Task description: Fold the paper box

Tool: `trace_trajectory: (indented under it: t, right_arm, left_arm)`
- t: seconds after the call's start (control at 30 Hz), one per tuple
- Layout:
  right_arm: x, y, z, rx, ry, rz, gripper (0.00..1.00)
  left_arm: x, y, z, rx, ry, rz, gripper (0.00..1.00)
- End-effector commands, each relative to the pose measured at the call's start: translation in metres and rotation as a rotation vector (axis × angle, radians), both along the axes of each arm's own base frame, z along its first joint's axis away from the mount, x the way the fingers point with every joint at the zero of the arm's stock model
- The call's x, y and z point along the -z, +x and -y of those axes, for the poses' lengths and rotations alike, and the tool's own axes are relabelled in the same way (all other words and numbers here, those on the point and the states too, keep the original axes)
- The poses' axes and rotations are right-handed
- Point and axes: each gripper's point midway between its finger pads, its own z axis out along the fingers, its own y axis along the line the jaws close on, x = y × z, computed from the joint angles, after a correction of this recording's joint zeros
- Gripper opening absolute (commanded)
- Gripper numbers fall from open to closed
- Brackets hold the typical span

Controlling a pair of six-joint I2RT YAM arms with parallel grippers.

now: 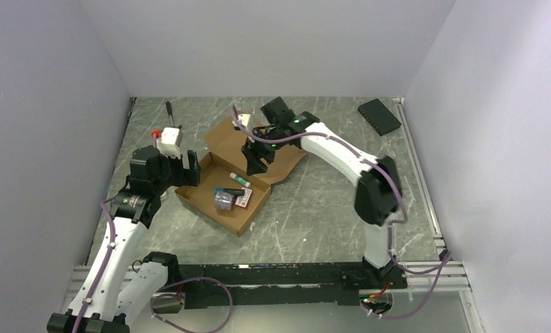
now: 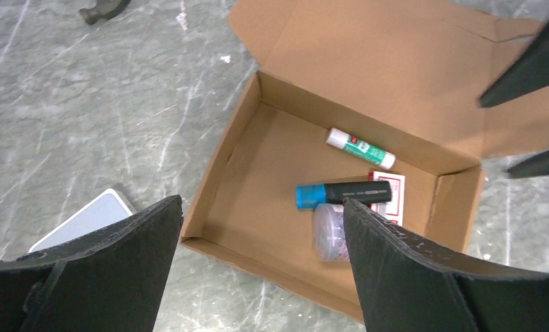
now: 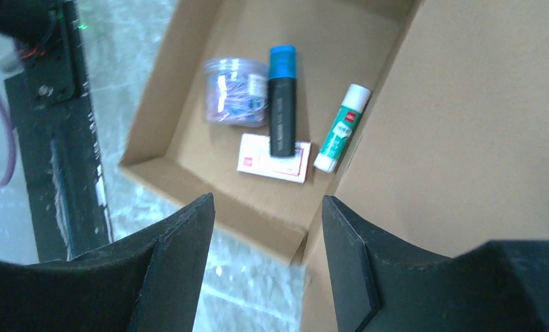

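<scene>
The paper box (image 1: pixel 210 182) is a brown cardboard tray in the middle of the table, with its lid (image 1: pixel 224 142) lying open and flat on the far side. Inside lie a glue stick (image 2: pixel 360 149), a blue-capped black marker (image 2: pixel 344 193), a clear tub (image 2: pixel 329 232) and a red-and-white card (image 3: pixel 274 158). My left gripper (image 2: pixel 261 202) hangs open above the tray's left end wall, holding nothing. My right gripper (image 3: pixel 267 199) is open above the seam between the tray and the lid (image 3: pixel 465 124), with nothing between its fingers.
A flat black box (image 1: pixel 379 116) lies at the far right. A dark-handled tool (image 1: pixel 169 109) sits at the far left. A white flat object (image 2: pixel 85 221) lies beside my left gripper. The black base rail (image 1: pixel 273 277) runs along the near edge.
</scene>
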Motion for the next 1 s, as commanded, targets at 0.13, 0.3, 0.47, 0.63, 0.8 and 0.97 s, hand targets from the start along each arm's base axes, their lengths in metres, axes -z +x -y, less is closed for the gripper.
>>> trace_trajectory:
  t: [0.13, 0.3, 0.47, 0.63, 0.8, 0.97]
  right_arm:
    - [-0.078, -0.041, 0.068, -0.111, 0.172, 0.330, 0.71]
    - [-0.097, -0.004, 0.160, 0.264, 0.555, 0.039, 1.00]
    - [-0.093, -0.001, 0.199, 0.462, 0.632, 0.027, 0.99]
    - [-0.062, 0.032, 0.222, 0.815, 0.621, -0.036, 0.99]
    - [-0.026, 0.055, 0.230, 1.034, 0.581, -0.226, 0.98]
    - [0.008, 0.067, 0.221, 1.146, 0.488, -0.393, 0.97]
  left_arm:
    - [-0.025, -0.007, 0.041, 0.234, -0.098, 0.099, 0.90]
    - [-0.028, -0.011, 0.055, 0.308, -0.148, 0.101, 0.90]
    - [-0.029, -0.012, 0.071, 0.320, -0.285, 0.054, 0.89]
    - [-0.019, -0.014, 0.083, 0.235, -0.514, -0.046, 0.87]
    - [0.002, -0.016, 0.071, -0.003, -0.633, -0.150, 0.85]
    - [0.037, -0.036, 0.035, -0.376, -0.666, -0.317, 0.83]
